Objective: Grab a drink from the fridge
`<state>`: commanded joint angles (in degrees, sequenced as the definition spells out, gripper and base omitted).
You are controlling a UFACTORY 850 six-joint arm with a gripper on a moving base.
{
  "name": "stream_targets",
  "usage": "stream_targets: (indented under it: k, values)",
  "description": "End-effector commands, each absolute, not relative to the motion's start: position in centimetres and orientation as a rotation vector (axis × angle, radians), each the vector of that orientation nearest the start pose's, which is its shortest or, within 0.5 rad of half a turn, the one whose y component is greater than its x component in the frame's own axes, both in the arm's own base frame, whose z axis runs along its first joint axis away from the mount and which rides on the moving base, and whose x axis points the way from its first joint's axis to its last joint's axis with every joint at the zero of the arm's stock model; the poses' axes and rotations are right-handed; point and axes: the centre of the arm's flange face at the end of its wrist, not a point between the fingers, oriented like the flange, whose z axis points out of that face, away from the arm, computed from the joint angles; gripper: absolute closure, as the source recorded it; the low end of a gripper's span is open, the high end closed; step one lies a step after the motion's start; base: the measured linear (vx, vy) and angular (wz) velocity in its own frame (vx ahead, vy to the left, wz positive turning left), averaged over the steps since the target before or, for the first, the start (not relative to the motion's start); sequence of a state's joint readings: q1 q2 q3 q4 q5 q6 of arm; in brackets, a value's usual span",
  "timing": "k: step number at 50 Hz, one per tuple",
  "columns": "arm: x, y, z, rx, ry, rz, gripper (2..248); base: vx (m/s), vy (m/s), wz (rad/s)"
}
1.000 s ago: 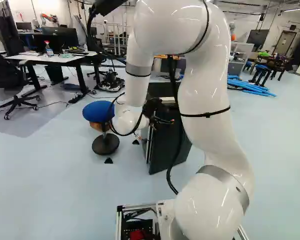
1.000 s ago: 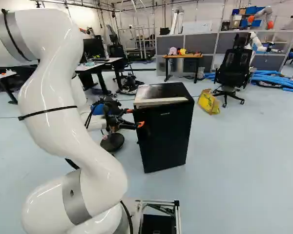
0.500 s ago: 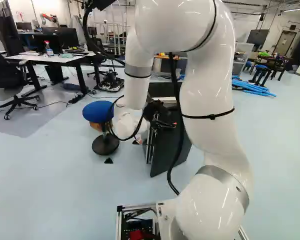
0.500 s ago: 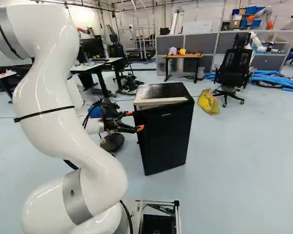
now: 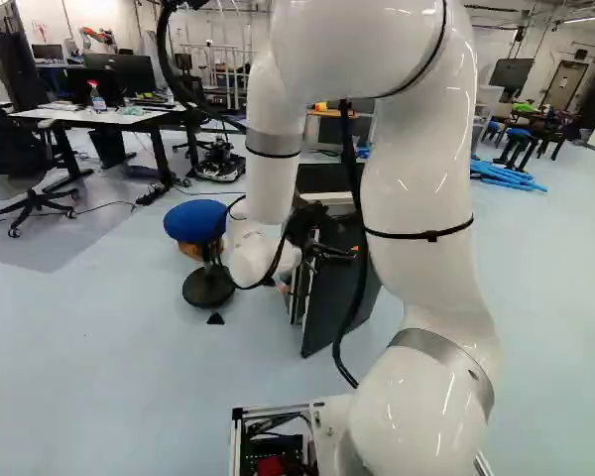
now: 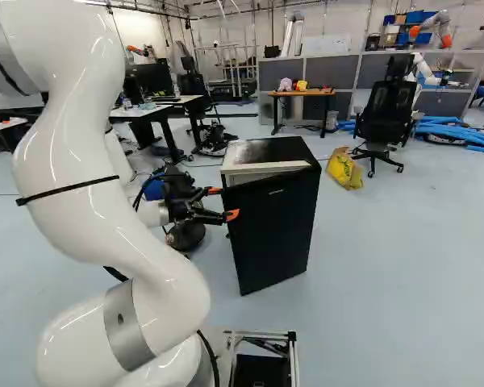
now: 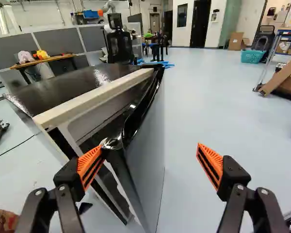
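Fridge (image 6: 266, 150) stands up tall on the floor, ahead of the arm (image 6: 81, 210), with its long way going up and down. Its front points to the near side. The door (image 6: 278, 230) is part open: its left edge swings out near, and its flat outside turns a bit to the right. The gripper (image 6: 225, 203) is at that left edge, with its fingers wide apart and nothing in its grip. The wrist view shows one orange pad (image 7: 89, 164) right at the door edge and the other over the floor; I can't tell if the first one touches. That view also shows a blue-green basket (image 7: 252, 56) far off to the right, which the base views don't show. The fridge is shiny black, with a pale strip (image 7: 92, 99) along the top front. A blue stool (image 5: 195, 220) is left of it. A yellow bag (image 6: 344, 168) sits farther back, to the right.
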<state>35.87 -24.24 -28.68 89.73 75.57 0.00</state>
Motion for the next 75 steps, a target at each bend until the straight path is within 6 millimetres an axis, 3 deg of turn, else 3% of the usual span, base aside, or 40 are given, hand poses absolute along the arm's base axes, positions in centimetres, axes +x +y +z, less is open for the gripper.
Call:
stream_targets:
  k: [28, 75]
  values:
    - [29.9, 11.8, 28.7, 1.808, -1.012, 1.508, 3, 0.000, 0.000, 0.000]
    - [24.8, 7.4, 28.3, 1.653, -1.090, 1.333, 3, 0.000, 0.000, 0.000]
